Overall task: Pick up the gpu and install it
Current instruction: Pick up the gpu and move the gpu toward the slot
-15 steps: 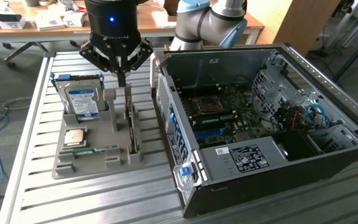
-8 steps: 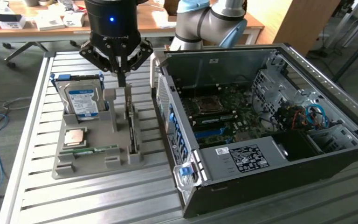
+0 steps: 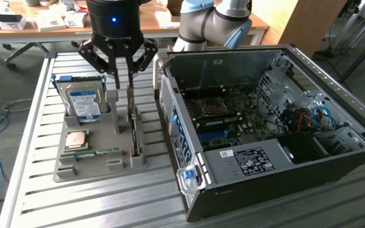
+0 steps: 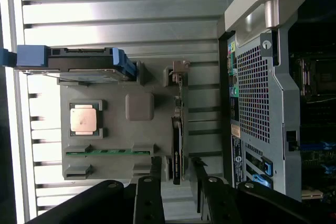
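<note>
Slatted metal surface [image 3: 74, 204] lies bare around a grey holder tray [image 3: 93, 173]. Over the tray hangs the pincer [image 3: 124, 88], fingers parted and gripping nothing. They straddle the gpu [image 3: 133, 128], which stands on edge in its slot, with a slim gap on each side. An open computer case [image 3: 252, 156] sits just beside, on the exterior view's right.

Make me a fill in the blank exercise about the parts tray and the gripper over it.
1. The gripper's open jaws straddle the ____, which stands on edge in the grey tray.
2. The hard drive stands upright with ____ side rails.
3. The ____ lies flat between the hard drive and the memory stick.
Missing words: gpu; blue; CPU.
</note>
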`<state>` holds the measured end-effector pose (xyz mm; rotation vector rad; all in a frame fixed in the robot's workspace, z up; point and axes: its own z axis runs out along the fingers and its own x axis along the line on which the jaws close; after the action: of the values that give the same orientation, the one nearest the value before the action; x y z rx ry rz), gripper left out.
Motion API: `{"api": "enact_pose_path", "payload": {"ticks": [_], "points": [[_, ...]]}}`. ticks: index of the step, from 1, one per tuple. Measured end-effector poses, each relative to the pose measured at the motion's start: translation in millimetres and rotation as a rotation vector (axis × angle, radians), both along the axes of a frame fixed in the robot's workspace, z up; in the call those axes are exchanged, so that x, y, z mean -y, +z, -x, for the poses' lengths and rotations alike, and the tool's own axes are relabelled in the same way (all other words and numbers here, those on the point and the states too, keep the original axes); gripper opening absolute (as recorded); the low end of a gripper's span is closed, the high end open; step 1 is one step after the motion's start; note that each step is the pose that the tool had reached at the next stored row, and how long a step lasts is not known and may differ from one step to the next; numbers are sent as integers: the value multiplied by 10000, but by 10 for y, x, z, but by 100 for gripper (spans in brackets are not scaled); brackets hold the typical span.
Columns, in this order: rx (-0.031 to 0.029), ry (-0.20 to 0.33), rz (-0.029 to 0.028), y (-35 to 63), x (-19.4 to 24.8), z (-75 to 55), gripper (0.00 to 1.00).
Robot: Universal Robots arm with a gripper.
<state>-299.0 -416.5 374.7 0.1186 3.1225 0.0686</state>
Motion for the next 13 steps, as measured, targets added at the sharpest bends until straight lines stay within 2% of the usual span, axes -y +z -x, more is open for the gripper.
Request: {"api": "enact_pose_path", "payload": {"ticks": [3,4,13], "points": [[0,0,0,0,0,0,41],[0,0,0,0,0,0,47],[2,0,-1,-7,0,0,47]]}}
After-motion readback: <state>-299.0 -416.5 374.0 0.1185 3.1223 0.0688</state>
